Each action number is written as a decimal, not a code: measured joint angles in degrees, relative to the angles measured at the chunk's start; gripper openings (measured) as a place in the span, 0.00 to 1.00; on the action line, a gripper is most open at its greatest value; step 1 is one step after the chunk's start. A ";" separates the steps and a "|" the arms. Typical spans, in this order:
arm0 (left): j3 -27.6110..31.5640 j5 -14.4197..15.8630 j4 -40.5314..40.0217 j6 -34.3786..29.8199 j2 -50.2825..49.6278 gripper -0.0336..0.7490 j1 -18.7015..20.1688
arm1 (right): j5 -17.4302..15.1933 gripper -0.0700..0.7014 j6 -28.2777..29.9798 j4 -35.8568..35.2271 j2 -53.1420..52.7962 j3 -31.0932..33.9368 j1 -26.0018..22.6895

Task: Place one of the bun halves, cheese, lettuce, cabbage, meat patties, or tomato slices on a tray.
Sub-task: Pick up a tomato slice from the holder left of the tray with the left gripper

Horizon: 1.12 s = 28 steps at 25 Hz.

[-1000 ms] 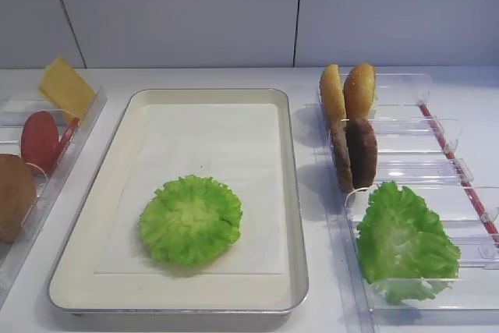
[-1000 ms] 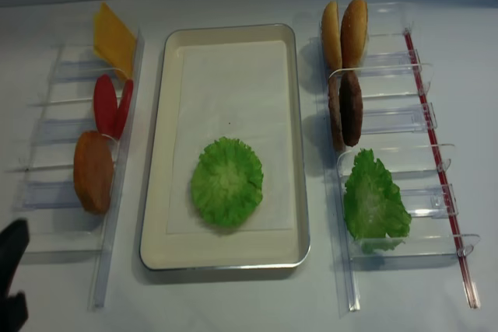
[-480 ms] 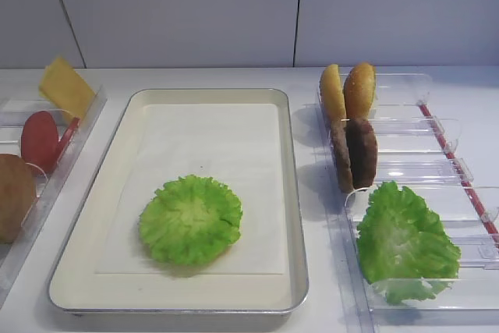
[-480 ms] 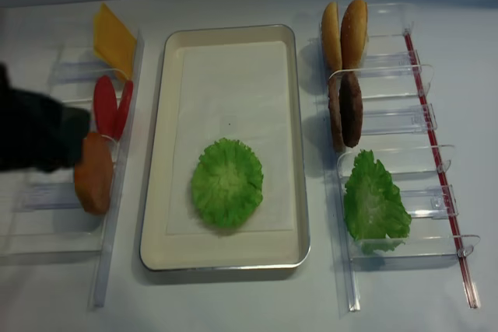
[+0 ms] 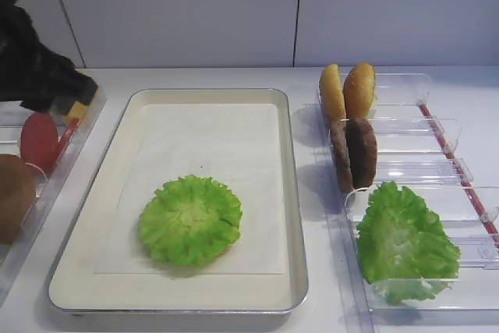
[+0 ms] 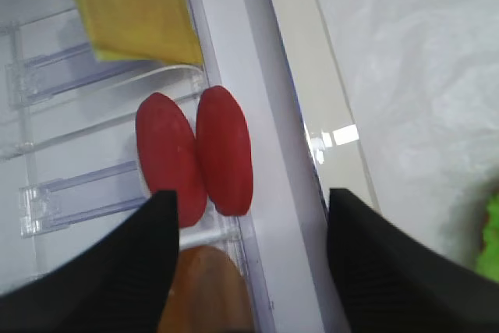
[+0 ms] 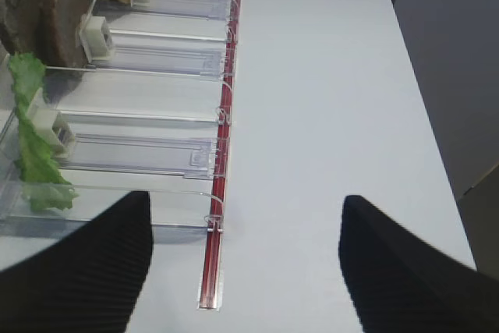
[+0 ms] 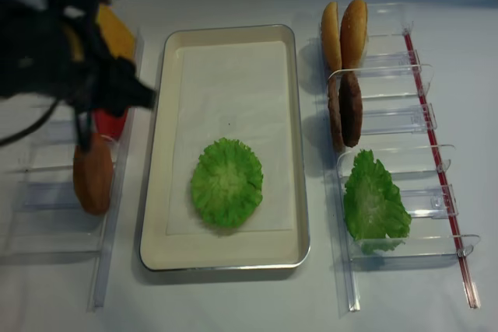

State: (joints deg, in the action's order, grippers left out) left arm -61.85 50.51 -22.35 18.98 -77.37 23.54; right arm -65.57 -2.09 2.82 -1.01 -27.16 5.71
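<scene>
White counter (image 5: 234, 77) and pale wall panels are framing the scene. At the counter's left side, the left pincer (image 6: 249, 259) is hanging above the clear left rack (image 6: 93, 185), its two dark fingers (image 6: 101, 271) spread wide with nothing between them, near the cheese and the pair of tomato slices (image 6: 222, 150) standing on edge in their slot. Its black arm (image 8: 54, 52) is reaching in from the left edge, bent over the rack. Just behind the slices, the cheese (image 6: 132, 9) is leaning; a brown bun half (image 8: 93, 176) is sitting in front. Beside the rack, the tray (image 5: 290, 193) is carrying a lettuce leaf (image 5: 191, 218). The right pincer (image 7: 242, 271) is hovering released near the right rack (image 7: 171, 107), where bun halves (image 5: 347, 91), meat patties (image 5: 355, 152) and another leaf (image 5: 405, 243) are sitting.
</scene>
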 joint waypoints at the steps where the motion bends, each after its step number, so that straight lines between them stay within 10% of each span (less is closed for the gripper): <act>1: -1.14 0.11 -1.04 1.53 -2.24 0.57 0.13 | 0.00 0.76 0.00 0.00 0.00 0.00 0.00; 28: -6.86 2.94 -10.89 16.37 -19.81 0.39 0.48 | 0.00 0.76 0.00 0.08 0.00 0.00 0.00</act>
State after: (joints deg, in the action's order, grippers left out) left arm -68.71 53.45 -33.24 35.35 -97.19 24.02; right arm -65.57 -2.09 2.90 -1.01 -27.16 5.71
